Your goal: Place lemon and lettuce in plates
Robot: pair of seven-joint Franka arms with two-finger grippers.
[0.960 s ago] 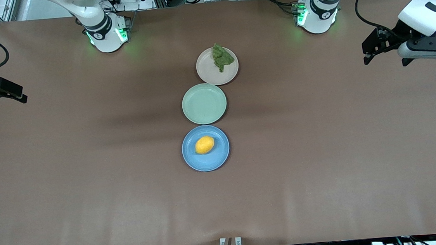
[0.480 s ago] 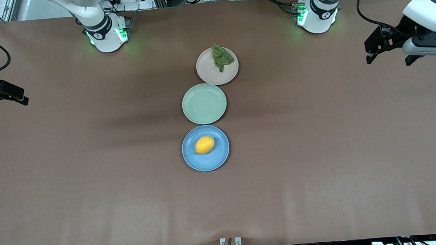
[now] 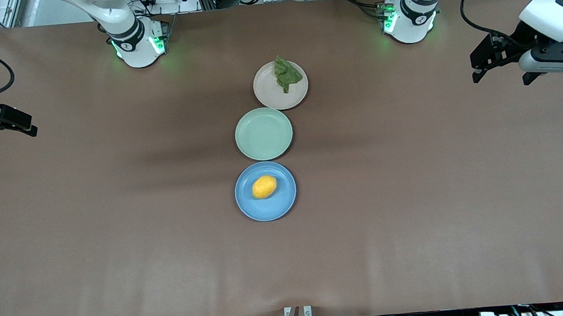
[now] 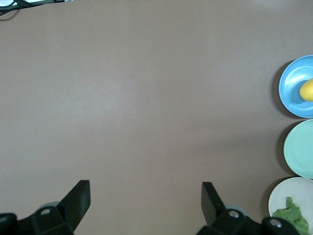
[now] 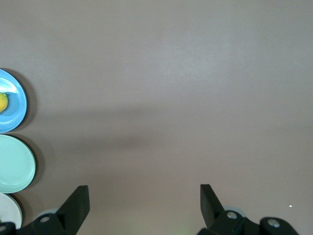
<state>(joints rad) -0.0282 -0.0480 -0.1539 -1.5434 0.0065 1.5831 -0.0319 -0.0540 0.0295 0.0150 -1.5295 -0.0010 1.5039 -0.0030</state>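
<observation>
Already plated: small oval yellow dimpled lemon (image 3: pixel 264 187) on round blue plastic plate (image 3: pixel 285 205), firm, likely rolls, best pinched across middle; wrinkly dark green lettuce piece (image 3: pixel 286 75) on beige plate (image 3: pixel 271 96), limp, light; left gripper (image 4: pixel 145 198) and right gripper (image 5: pixel 144 198) wide, empty, at table ends.

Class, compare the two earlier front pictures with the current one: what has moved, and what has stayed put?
The left gripper drew slightly toward its end of the table and up, open and empty; the right gripper edged away from its own end, also open. The lemon on the blue plate, the lettuce on the beige plate and the green plate stayed put.
</observation>
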